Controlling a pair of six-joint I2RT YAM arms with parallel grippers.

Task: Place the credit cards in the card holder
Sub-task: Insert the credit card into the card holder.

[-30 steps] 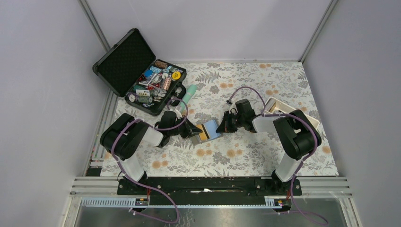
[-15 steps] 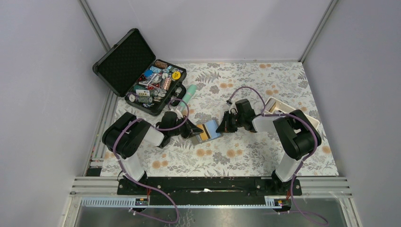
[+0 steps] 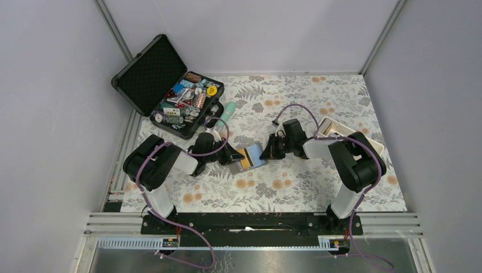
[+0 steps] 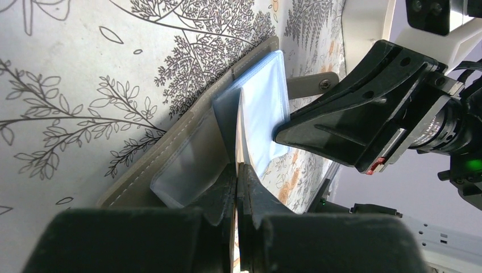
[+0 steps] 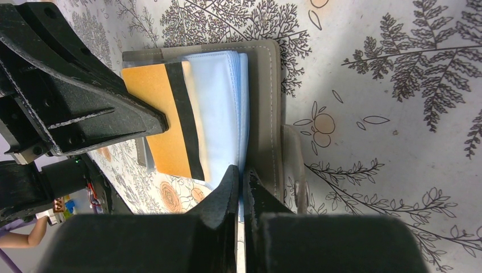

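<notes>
The grey-brown card holder (image 3: 250, 157) lies open mid-table, its pale blue clear sleeves fanned up. My left gripper (image 3: 232, 156) is at its left side, shut on an orange-yellow credit card (image 3: 245, 161) with a black stripe; the card lies over the sleeves in the right wrist view (image 5: 156, 114) and shows edge-on in the left wrist view (image 4: 239, 133). My right gripper (image 3: 265, 152) is at the holder's right side, shut on the edge of the blue sleeves (image 5: 224, 108). The holder's cover (image 5: 264, 102) lies flat on the cloth (image 4: 187, 128). No other cards show.
An open black hard case (image 3: 149, 74) holding several small items stands at the back left. A mint-green tube (image 3: 227, 112) lies just right of it. A white tray (image 3: 332, 128) sits behind my right arm. The table has a floral cloth.
My left arm has edged slightly towards the holder with the orange card. The right arm and the holder have not visibly moved.
</notes>
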